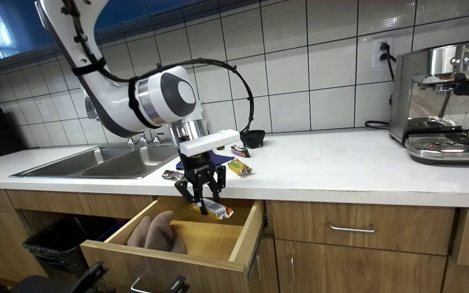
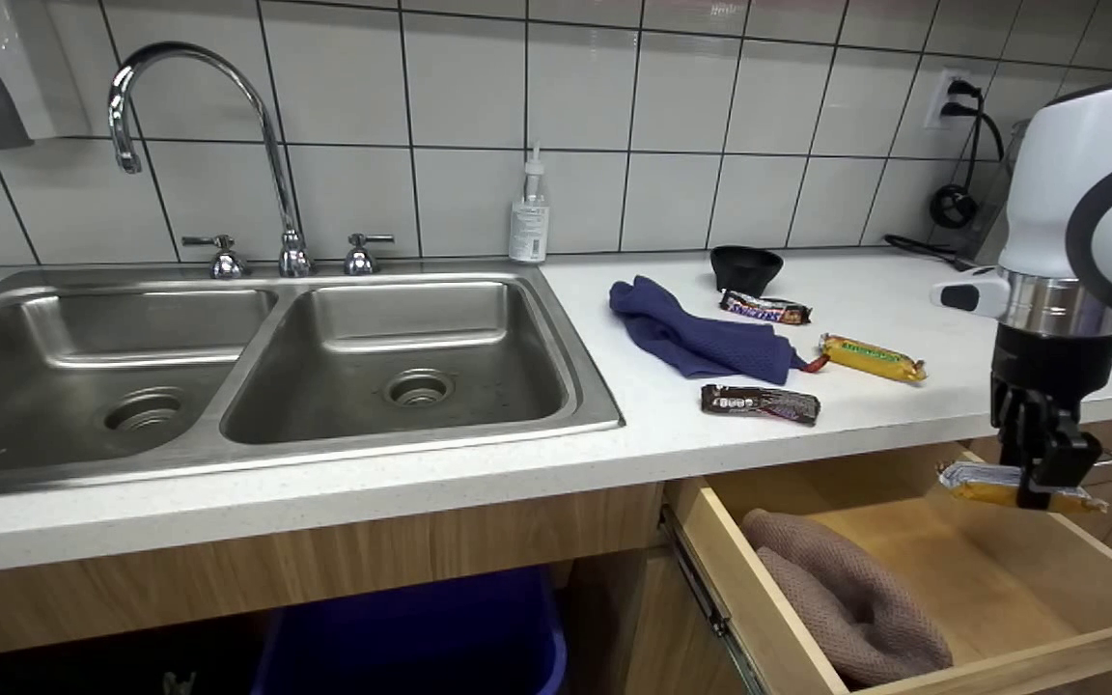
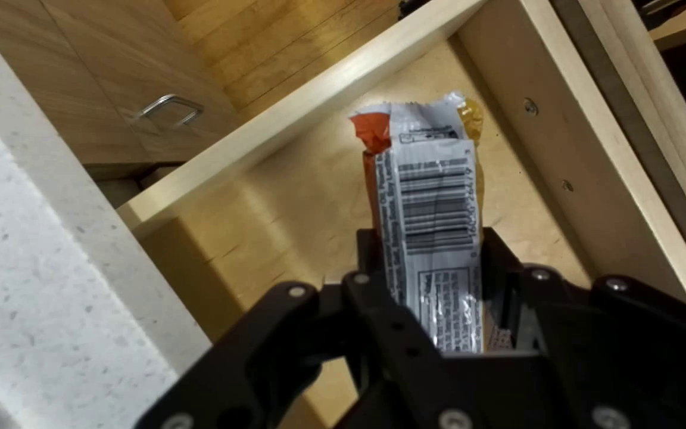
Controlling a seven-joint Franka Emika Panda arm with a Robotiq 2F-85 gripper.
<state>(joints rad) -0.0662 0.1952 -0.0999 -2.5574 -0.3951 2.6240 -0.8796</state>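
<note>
My gripper [image 3: 432,250] is shut on a wrapped snack bar [image 3: 438,196], a finger on each long side. The wrapper's silver, barcoded face is toward the wrist camera, with yellow and orange at its edges. In both exterior views the bar [image 1: 219,209] hangs above the open wooden drawer [image 1: 165,254], toward its back right as seen there, below counter height. A brown cloth [image 2: 836,589] lies crumpled along the drawer's left side in those views. In the wrist view the bar's near end is hidden by the gripper's black linkages.
On the white counter [image 1: 340,162] lie a yellow-wrapped bar [image 2: 873,359], a dark brown bar [image 2: 759,403], a Snickers-like bar [image 2: 764,308], a blue cloth [image 2: 701,333] and a black bowl [image 2: 745,268]. A steel sink [image 2: 556,386] and an espresso machine [image 1: 430,93] flank them. The counter edge overhangs the drawer.
</note>
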